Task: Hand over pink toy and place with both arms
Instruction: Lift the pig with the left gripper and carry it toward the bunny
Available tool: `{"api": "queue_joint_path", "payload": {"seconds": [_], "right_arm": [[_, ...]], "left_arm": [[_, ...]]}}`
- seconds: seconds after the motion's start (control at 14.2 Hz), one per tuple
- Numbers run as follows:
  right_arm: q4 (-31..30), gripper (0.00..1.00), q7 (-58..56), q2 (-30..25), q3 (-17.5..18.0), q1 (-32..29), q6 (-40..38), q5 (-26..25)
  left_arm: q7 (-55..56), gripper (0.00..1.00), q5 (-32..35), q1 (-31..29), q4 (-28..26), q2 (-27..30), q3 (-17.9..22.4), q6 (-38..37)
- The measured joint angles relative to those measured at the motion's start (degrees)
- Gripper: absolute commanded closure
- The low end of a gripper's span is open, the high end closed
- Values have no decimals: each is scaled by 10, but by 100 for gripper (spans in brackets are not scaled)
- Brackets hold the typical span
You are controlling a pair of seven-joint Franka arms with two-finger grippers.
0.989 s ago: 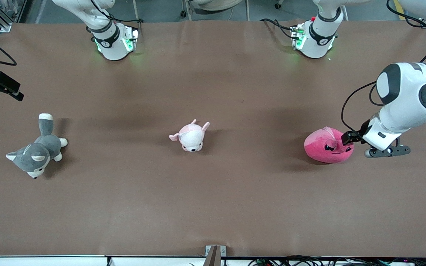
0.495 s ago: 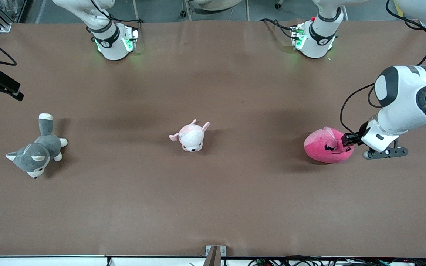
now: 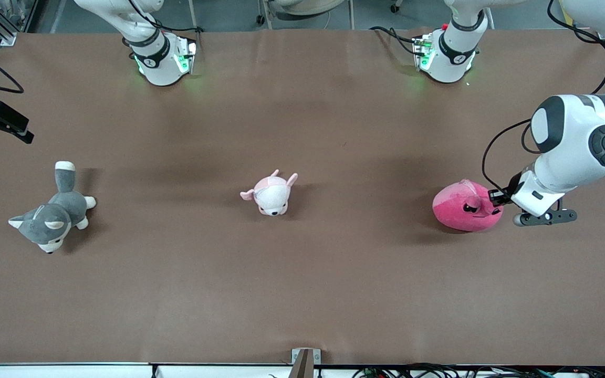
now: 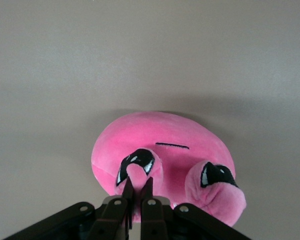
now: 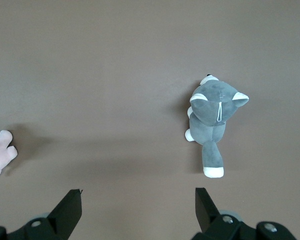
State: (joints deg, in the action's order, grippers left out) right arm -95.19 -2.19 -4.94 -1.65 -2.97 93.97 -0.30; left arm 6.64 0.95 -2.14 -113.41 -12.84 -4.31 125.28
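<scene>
The pink toy [image 3: 465, 207] lies on the brown counter [image 3: 334, 273] toward the left arm's end, well apart from the pale pink-and-white plush [image 3: 270, 194] at mid-counter, and the left end effector [image 3: 496, 198] is pinched nearly shut on only a small fold beside one black eye; my worry is that so thin a bite on soft plush could slip out when lifted. The left wrist view alone shows that pinch [image 4: 136, 192], while the front view hides the fingers; the right wrist view and the front view both show the right end effector [image 5: 139, 205], wide open and empty, waiting over bare counter near the grey husky plush [image 5: 212, 120].
</scene>
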Motion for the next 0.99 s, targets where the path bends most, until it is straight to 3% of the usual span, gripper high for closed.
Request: {"api": "queue_joint_path", "payload": {"seconds": [0.21,0.42,0.64,0.78,0.99], "right_arm": [[0,0,0,0,0,0,0,0],[0,0,1,0,0,0,-1,0],[1,0,1,0,1,0,-1,8],[1,3,1,0,3,1,0,42],[1,19,1,0,6,4,1,96]], "left_arm": [[0,100,-6,1,12,12,-3,-28],[0,100,-85,2,57,48,-12,-137],[5,100,-114,11,122,68,-19,-246],[53,100,-117,17,154,68,-45,-269],[181,100,-117,25,181,65,-113,-270]]}}
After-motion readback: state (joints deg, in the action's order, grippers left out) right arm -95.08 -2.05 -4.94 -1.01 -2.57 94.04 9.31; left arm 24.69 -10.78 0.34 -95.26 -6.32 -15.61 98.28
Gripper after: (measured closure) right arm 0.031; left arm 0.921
